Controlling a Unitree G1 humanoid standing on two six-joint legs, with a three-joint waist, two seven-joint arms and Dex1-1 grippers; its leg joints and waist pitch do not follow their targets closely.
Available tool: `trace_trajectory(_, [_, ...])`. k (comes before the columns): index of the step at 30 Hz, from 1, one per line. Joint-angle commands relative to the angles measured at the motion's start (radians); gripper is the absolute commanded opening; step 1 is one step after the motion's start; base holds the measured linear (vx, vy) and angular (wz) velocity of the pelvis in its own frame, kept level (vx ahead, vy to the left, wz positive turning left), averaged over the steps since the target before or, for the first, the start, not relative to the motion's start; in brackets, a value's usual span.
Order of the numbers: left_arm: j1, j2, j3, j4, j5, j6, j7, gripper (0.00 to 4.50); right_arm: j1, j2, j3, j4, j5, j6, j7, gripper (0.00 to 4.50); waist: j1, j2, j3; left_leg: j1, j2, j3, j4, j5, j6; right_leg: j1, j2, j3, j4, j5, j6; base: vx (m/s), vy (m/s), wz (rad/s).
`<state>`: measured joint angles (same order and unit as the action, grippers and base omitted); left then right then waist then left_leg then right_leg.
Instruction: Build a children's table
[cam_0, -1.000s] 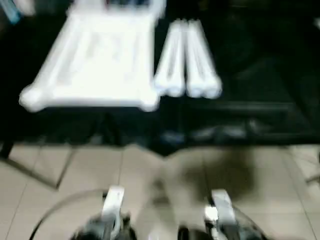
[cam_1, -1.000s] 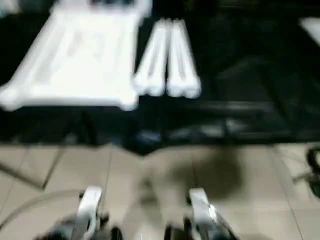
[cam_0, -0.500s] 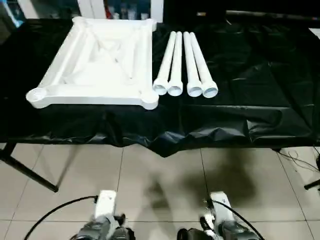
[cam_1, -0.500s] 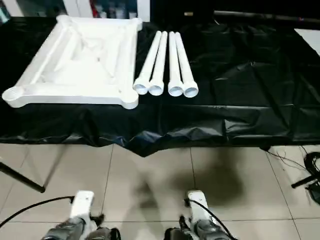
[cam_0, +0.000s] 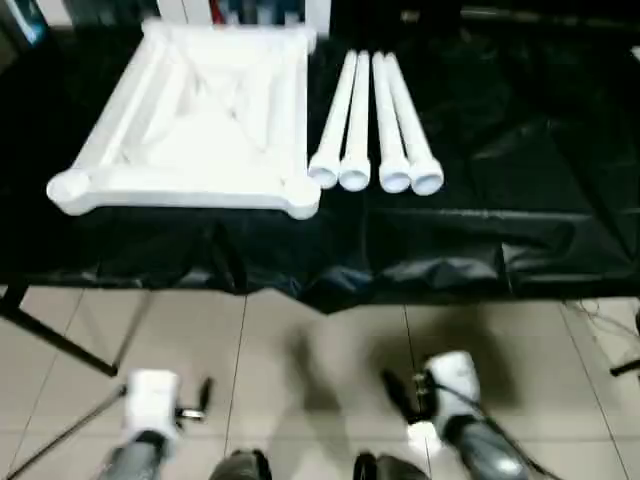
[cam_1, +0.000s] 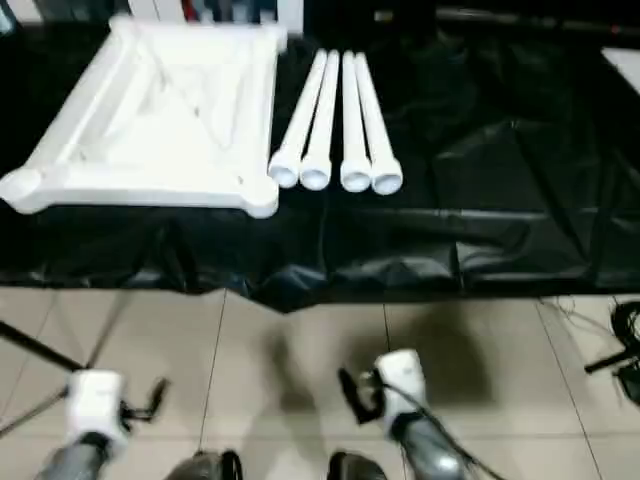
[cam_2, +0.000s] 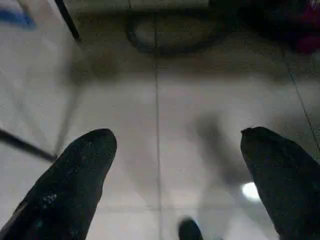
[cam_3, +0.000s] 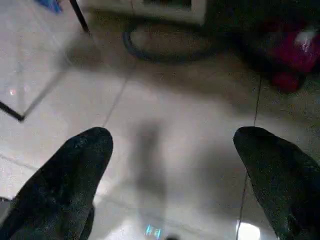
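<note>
A work surface draped in black sheeting (cam_0: 520, 150) runs across the far side of a pale tiled floor (cam_0: 300, 350), and everything for the build lies on it, not yet assembled. Toward the left sits the white tabletop (cam_0: 195, 120), flipped underside up so its X-shaped ribs and round corner sockets face the ceiling; every socket that shows is empty. Just beside its right edge lie the four legs (cam_0: 372, 125), side by side and parallel, their open ends toward the robot. No leg is seated, so by this reading the whole job remains: each leg has to be lifted, stood over a corner socket and pressed home, and the table then turned upright. Down near the floor, well apart from the parts, the left gripper (cam_2: 175, 170) has its black fingers spread wide with nothing between them, and the right gripper (cam_3: 172, 170) likewise gapes empty over the tiles.
</note>
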<state>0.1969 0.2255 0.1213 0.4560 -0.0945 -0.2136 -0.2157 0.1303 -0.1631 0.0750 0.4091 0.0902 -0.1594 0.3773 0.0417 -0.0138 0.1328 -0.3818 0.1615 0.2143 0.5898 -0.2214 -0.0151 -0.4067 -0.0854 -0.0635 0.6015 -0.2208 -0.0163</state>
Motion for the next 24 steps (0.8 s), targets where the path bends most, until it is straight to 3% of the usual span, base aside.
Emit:
trace_trajectory(1, [0.073, 0.006, 0.015, -0.172, -0.038, 0.023, -0.032, 4.50, 0.082, -0.040, -0.002, -0.215, 0.059, 0.059, 0.058, 4.42, 0.005, 0.008, -0.025, 0.018, 0.111, -0.049, -0.104, -0.277, 0.099, 0.033, -0.083, 0.070, -0.080, -0.128, -0.222, 0.000, 0.000, 0.00])
trace_trajectory(3, [0.122, 0.016, 0.029, -0.322, -0.080, 0.074, -0.040, 4.50, 0.148, -0.078, -0.023, -0.390, 0.126, 0.121, 0.081, 4.42, 0.010, 0.005, -0.020, 0.020, 0.114, -0.052, -0.111, -0.318, 0.059, 0.034, -0.084, 0.075, -0.086, -0.194, -0.192, 0.000, 0.000, 0.00])
trace_trajectory(4, [0.136, 0.022, 0.034, -0.371, -0.100, 0.095, -0.044, 4.50, 0.166, -0.086, -0.037, -0.445, 0.141, 0.139, 0.077, 4.42, 0.011, 0.006, -0.016, 0.024, 0.108, -0.051, -0.114, -0.346, 0.042, 0.028, -0.081, 0.075, -0.093, -0.240, -0.176, 0.000, 0.000, 0.00])
trace_trajectory(6, [0.148, 0.029, 0.047, -0.451, -0.101, 0.120, -0.024, 4.50, 0.189, -0.095, -0.065, -0.535, 0.195, 0.193, 0.067, 4.42, 0.016, 0.003, -0.016, 0.024, 0.104, -0.056, -0.117, -0.357, 0.020, 0.029, -0.085, 0.079, -0.098, -0.299, -0.153, 0.000, 0.000, 0.00])
trace_trajectory(8, [0.134, 0.045, 0.093, -0.594, -0.108, 0.180, 0.029, 4.50, 0.205, -0.124, -0.118, -0.699, 0.306, 0.299, 0.047, 4.42, 0.021, 0.002, -0.022, 0.024, 0.101, -0.057, -0.113, -0.301, 0.020, 0.032, -0.081, 0.078, -0.095, -0.250, -0.134, 0.000, 0.000, 0.00])
trace_trajectory(9, [0.134, 0.045, 0.093, -0.594, -0.108, 0.180, 0.029, 4.50, 0.205, -0.124, -0.118, -0.699, 0.306, 0.299, 0.047, 4.42, 0.020, 0.002, -0.021, 0.023, 0.100, -0.057, -0.113, -0.287, 0.019, 0.034, -0.077, 0.077, -0.092, -0.231, -0.133, 0.000, 0.000, 0.00])
trace_trajectory(11, [0.052, 0.081, 0.147, -0.694, -0.121, 0.240, 0.064, 4.50, 0.156, -0.145, -0.164, -0.814, 0.390, 0.398, 0.002, 4.42, 0.021, -0.001, -0.034, 0.026, 0.093, -0.055, -0.105, -0.232, 0.024, 0.038, -0.072, 0.074, -0.083, -0.160, -0.139, 0.000, 0.000, 0.00])
trace_trajectory(13, [0.023, 0.096, 0.152, -0.710, -0.113, 0.256, 0.068, 4.50, 0.132, -0.146, -0.173, -0.825, 0.397, 0.412, -0.012, 4.42, 0.022, 0.004, -0.044, 0.023, 0.085, -0.055, -0.094, -0.120, 0.046, 0.043, -0.067, 0.067, -0.066, -0.017, -0.162, 0.000, 0.000, 0.00])
trace_trajectory(14, [-0.044, 0.108, 0.151, -0.736, -0.104, 0.297, 0.090, 4.50, 0.054, -0.125, -0.193, -0.809, 0.382, 0.432, -0.069, 4.42, 0.023, 0.005, -0.052, 0.025, 0.084, -0.055, -0.089, -0.090, 0.051, 0.046, -0.067, 0.066, -0.061, 0.020, -0.169, 0.000, 0.000, 0.00])
trace_trajectory(15, [-0.055, 0.110, 0.150, -0.739, -0.102, 0.304, 0.094, 4.50, 0.040, -0.120, -0.196, -0.806, 0.379, 0.435, -0.079, 4.42, 0.020, 0.005, -0.055, 0.029, 0.079, -0.052, -0.084, -0.050, 0.053, 0.043, -0.063, 0.064, -0.054, 0.066, -0.190, 0.000, 0.000, 0.00])
trace_trajectory(17, [-0.131, 0.101, 0.143, -0.746, -0.084, 0.324, 0.130, 4.50, -0.068, -0.081, -0.209, -0.751, 0.301, 0.394, -0.140, 4.42, 0.022, 0.007, -0.068, 0.028, 0.078, -0.049, -0.074, 0.004, 0.061, 0.051, -0.064, 0.064, -0.044, 0.129, -0.214, 0.000, 0.000, 0.00])
trace_trajectory(18, [-0.131, 0.101, 0.143, -0.746, -0.084, 0.324, 0.130, 4.50, -0.068, -0.081, -0.209, -0.751, 0.301, 0.394, -0.140, 4.42, 0.017, 0.001, -0.074, 0.022, 0.070, -0.048, -0.068, 0.043, 0.065, 0.055, -0.063, 0.062, -0.035, 0.172, -0.228, 0.000, 0.000, 0.00])
trace_trajectory(19, [-0.188, 0.093, 0.122, -0.737, -0.071, 0.363, 0.146, 4.50, -0.146, -0.065, -0.210, -0.703, 0.309, 0.394, -0.160, 4.42, 0.015, -0.006, -0.083, 0.025, 0.069, -0.045, -0.062, 0.070, 0.075, 0.058, -0.064, 0.064, -0.029, 0.204, -0.241, 0.000, 0.000, 0.00])
trace_trajectory(21, [-0.243, 0.075, 0.089, -0.708, -0.033, 0.392, 0.172, 4.50, -0.213, -0.062, -0.211, -0.634, 0.298, 0.413, -0.199, 4.42, 0.018, -0.011, -0.084, 0.024, 0.067, -0.041, -0.058, 0.075, 0.088, 0.055, -0.064, 0.066, -0.029, 0.184, -0.251, 0.000, 0.000, 0.00])
trace_trajectory(24, [-0.275, 0.058, 0.060, -0.681, -0.007, 0.408, 0.189, 4.50, -0.238, -0.063, -0.201, -0.593, 0.294, 0.432, -0.208, 4.42, 0.024, -0.012, -0.094, 0.027, 0.070, -0.041, -0.055, 0.055, 0.078, 0.059, -0.063, 0.065, -0.027, 0.136, -0.239, 0.000, 0.000, 0.00])
